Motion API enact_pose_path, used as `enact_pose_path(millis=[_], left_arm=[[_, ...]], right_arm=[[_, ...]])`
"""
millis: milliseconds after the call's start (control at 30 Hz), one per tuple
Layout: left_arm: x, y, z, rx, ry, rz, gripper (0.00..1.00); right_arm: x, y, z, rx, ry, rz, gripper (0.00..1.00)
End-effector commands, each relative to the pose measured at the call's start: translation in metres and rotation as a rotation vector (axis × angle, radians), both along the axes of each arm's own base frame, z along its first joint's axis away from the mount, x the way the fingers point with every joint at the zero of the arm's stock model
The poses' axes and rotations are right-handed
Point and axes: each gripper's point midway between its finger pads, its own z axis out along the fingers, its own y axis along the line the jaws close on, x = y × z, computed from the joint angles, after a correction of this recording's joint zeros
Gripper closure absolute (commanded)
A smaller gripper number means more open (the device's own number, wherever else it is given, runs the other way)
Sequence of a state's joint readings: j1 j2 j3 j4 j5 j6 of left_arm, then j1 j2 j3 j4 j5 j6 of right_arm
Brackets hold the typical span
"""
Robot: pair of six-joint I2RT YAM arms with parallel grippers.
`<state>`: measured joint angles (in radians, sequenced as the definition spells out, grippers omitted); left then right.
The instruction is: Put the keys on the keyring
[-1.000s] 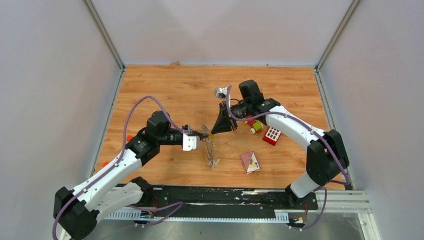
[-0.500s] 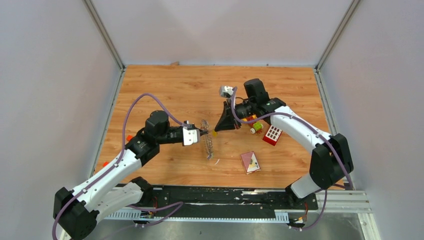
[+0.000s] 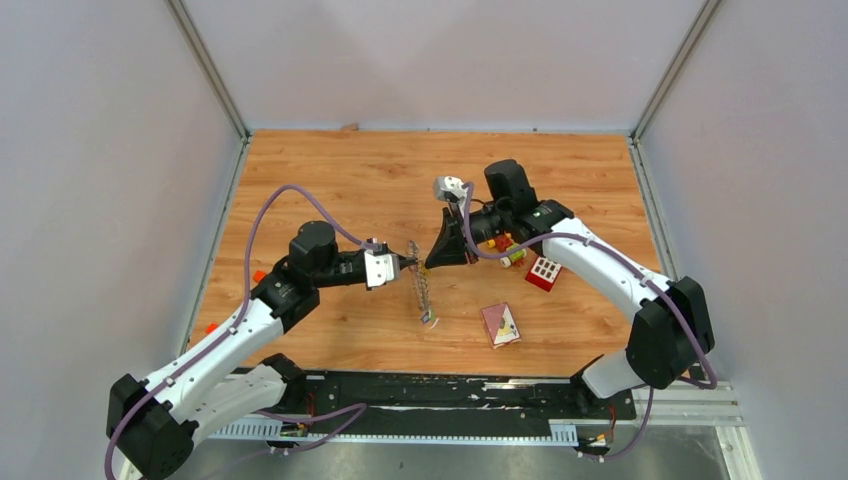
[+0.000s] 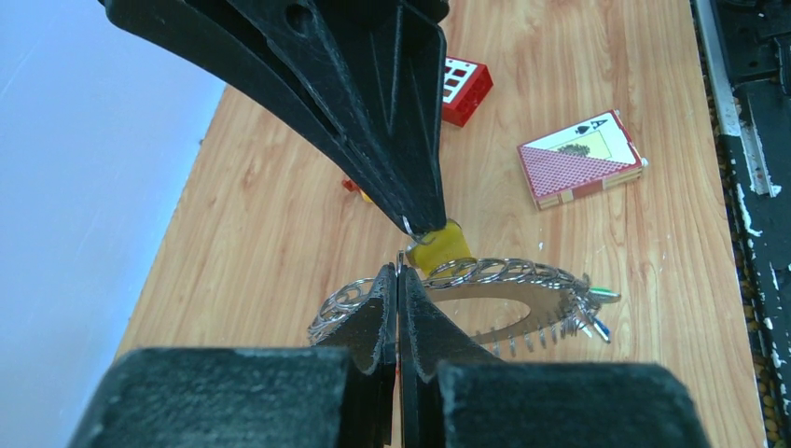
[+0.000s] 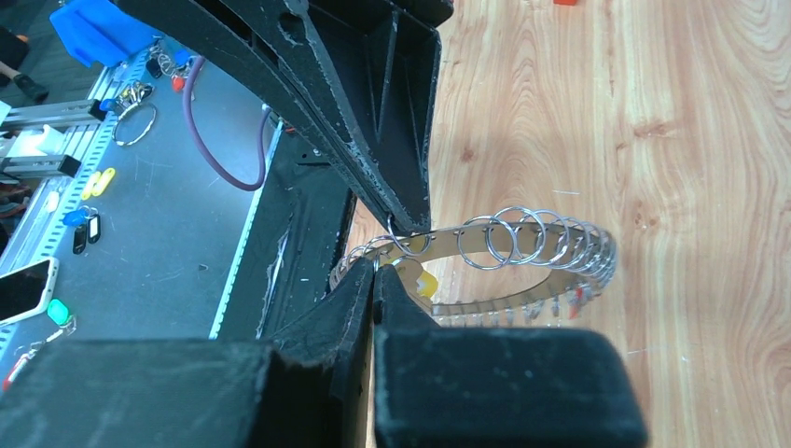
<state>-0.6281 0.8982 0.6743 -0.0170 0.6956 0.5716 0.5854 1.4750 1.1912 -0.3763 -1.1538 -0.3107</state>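
A: From above — brought the right claw (image 3: 432, 262) back against the keyring (image 3: 423, 292) since half a second ago; looks ready for threading.
B: Left wrist — pinching the keyring's rim with the left claw (image 4: 398, 280), with the yellow key (image 4: 443, 245) touching it.
A: Right wrist — pressed shut on that key, just beside the keyring. No containers seen.

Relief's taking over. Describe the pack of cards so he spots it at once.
On the wooden table, look near the arms' edge, right of the keyring between the arms. The pack of playing cards lies flat: red-patterned, showing an ace of spades, flatter than the red block with white buttons behind it.
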Motion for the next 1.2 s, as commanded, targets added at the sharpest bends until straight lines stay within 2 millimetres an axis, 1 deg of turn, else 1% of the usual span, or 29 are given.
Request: enact_pose_path(millis=[0,500,933,1167], left_arm=[[0.003,-0.003,0.022,-0.059,-0.058,0.004,1.00],[-0.003,-0.004,0.017,-0.045,-0.062,-0.030,1.00],[-0.010,-0.005,0.018,-0.048,-0.062,-0.068,1.00],[-0.016,-0.006,0.016,-0.040,-0.069,-0.103,1.00]], right_arm=[[-0.002,0.006,0.002,0.024,0.007,0.033,1.00],[0.002,0.010,0.004,0.026,0.026,0.018,1.00],[0.008,0.010,-0.005,0.006,0.044,0.002,1.00],[0.009,0.010,-0.004,0.006,0.045,0.001,1.00]])
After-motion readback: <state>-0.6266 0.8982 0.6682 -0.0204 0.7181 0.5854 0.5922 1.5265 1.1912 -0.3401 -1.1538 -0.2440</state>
